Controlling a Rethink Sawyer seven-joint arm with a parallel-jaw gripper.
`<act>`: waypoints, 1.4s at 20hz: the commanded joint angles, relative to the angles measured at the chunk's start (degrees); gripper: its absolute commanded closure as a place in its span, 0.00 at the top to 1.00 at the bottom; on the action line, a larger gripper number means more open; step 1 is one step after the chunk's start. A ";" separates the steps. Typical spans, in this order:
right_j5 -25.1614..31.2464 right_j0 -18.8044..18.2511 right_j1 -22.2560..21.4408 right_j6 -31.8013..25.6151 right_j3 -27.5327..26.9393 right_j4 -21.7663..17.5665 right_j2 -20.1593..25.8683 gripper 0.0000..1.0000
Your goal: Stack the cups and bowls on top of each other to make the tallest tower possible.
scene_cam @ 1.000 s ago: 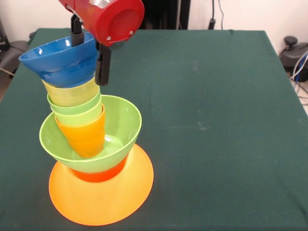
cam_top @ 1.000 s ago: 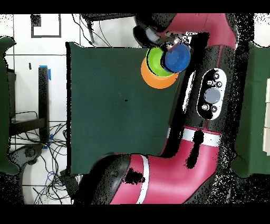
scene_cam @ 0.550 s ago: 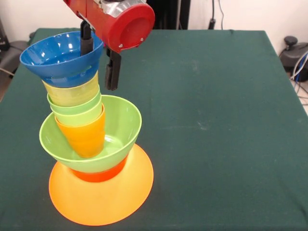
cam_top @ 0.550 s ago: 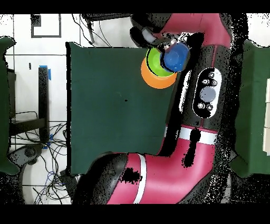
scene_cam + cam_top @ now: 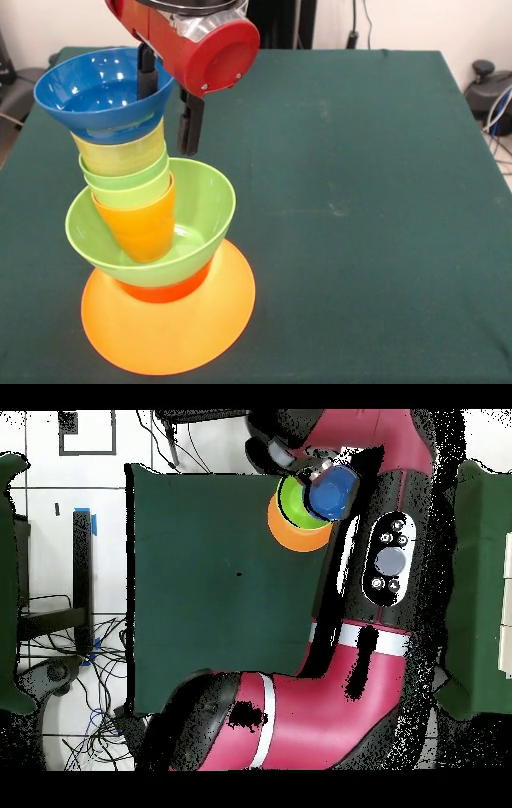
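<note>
The tower stands at the front view's left. Its base is the wide orange bowl [image 5: 168,336], upside down, then a small orange-red bowl [image 5: 164,290] and the lime green bowl [image 5: 204,200]. Inside that sit an orange cup [image 5: 144,228], a lime green cup [image 5: 128,188] and a yellow cup [image 5: 120,156]. The blue bowl [image 5: 92,88] rests on top, nearly level. My gripper [image 5: 168,96] is open and straddles the blue bowl's right rim, one finger inside and one outside. In the overhead view the blue bowl [image 5: 335,492] covers only the upper right part of the stack.
The dark green table [image 5: 360,200] stretches away to the right of the tower. Cables and a black stand [image 5: 492,96] lie past its right edge. In the overhead view my arm [image 5: 390,574] covers the table's right side.
The blue bowl has gone from tilted to nearly level on the yellow cup. My gripper has shifted slightly right, its fingers still either side of the rim.
</note>
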 commanded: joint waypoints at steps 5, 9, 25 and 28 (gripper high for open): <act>3.80 1.87 0.81 -2.34 2.30 -0.94 -0.47 1.00; 4.54 1.62 0.31 -3.67 2.78 -0.54 -1.30 1.00; 7.33 0.37 -2.94 -5.52 3.69 2.72 -1.64 1.00; 6.27 0.28 -3.97 -5.58 5.05 3.37 -2.04 1.00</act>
